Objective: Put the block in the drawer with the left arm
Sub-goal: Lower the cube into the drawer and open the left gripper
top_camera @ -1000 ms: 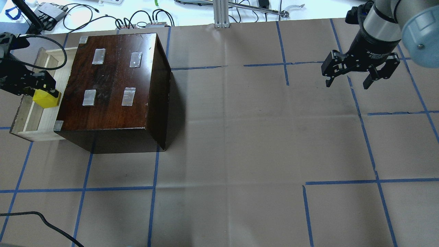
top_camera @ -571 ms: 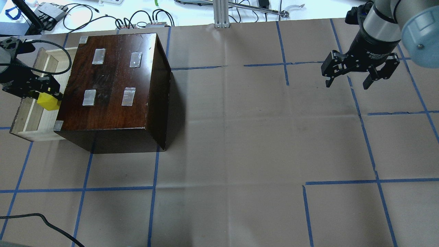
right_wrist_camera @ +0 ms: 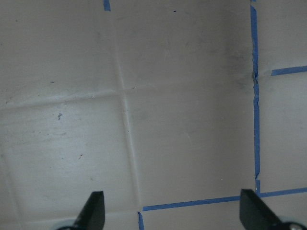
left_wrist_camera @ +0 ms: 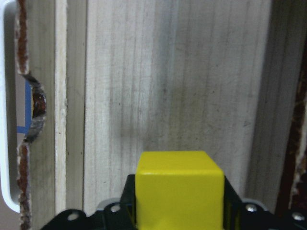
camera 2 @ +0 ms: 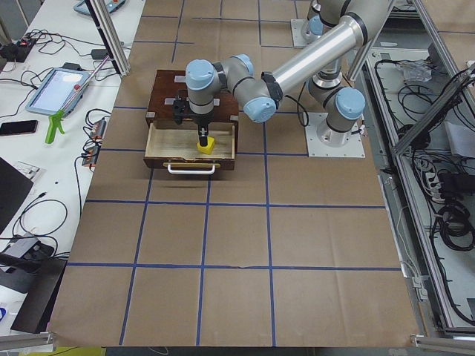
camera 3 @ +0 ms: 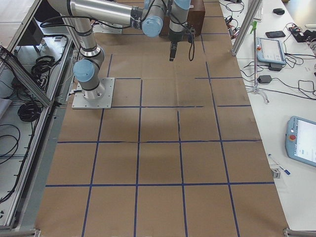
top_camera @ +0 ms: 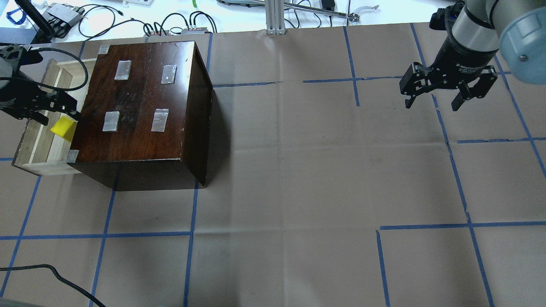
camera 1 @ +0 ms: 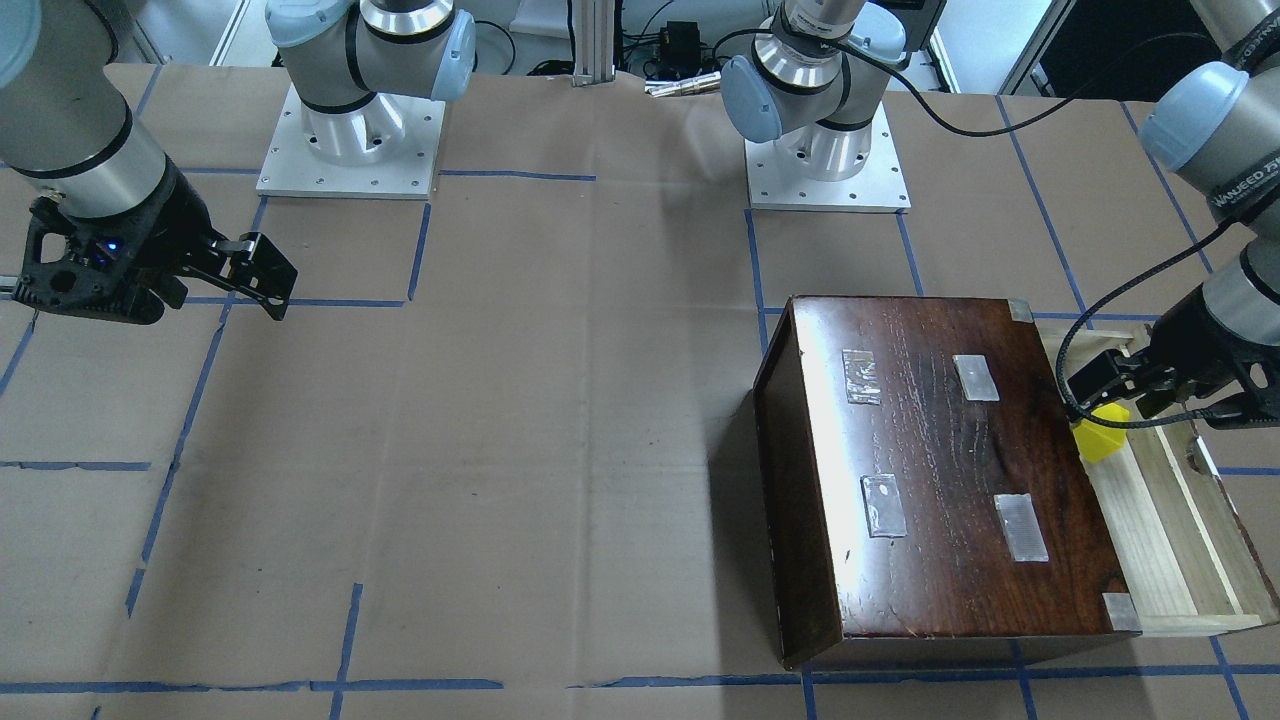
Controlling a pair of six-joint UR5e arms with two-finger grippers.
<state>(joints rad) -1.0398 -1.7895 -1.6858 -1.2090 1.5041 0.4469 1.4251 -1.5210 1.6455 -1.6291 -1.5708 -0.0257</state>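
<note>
While the block (left_wrist_camera: pixel 180 189) is low inside the drawer (top_camera: pixel 42 149), the left fingers (camera 1: pixel 1088 383) are opening away from 2 of its sides, so it is no longer gripped. Whether its underside touches the pale floor, I cannot tell. It sits at the drawer's right, just beside the front edge of the dark box (top_camera: pixel 140 102) that the drawer slides out of. At the far right of the worktop (top_camera: pixel 298 179), the right fingers (top_camera: pixel 460 100) are spread wide over bare paper, holding nothing.

The likeliest trouble, in my judgement, is that box edge. A finger opening toward it could strike the wood and nudge the block. Letting go too high could also make the cube bounce or roll.

Only the left wrist view shows the fingers on either side of the block, with the half-round notch (left_wrist_camera: pixel 34 110) off to the left. The left side view alone shows the drawer's white handle (camera 2: pixel 191 169) and the block within all 4 walls. The right side view hides the drawer entirely.
</note>
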